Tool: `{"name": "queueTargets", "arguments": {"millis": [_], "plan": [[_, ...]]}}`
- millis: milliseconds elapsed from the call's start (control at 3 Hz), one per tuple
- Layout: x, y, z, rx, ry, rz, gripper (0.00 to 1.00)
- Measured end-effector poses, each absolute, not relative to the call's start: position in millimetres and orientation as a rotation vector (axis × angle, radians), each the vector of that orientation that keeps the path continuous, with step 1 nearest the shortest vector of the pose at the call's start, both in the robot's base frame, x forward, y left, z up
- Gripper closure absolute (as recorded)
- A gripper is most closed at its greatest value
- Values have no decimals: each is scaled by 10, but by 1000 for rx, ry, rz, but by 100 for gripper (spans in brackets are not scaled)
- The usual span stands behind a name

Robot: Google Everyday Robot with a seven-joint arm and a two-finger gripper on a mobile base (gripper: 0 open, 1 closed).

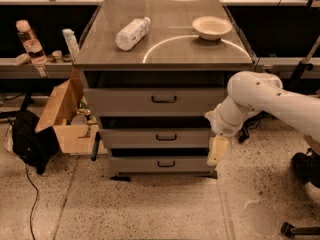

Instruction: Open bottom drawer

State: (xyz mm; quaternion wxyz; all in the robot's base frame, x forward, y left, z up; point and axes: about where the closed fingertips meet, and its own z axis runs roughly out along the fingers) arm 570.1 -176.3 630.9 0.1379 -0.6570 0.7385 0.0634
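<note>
The grey cabinet has three drawers. The bottom drawer is the lowest and smallest front, with a small black bar handle at its centre. It looks pulled out a little, with a dark gap above its front. The middle drawer and top drawer sit above it. My gripper hangs from the white arm at the cabinet's right front corner. It points down, level with the gap between the middle and bottom drawers, to the right of the bottom handle.
A plastic bottle lies on the cabinet top, with a white bowl beside it. An open cardboard box and a black bag stand on the floor at the left. A chair base is at the lower right.
</note>
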Motion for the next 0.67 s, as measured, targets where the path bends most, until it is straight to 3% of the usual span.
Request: {"name": "queueTargets", "arguments": {"millis": [667], "plan": [[5840, -1867, 5693, -1846, 2243, 289, 0]]}}
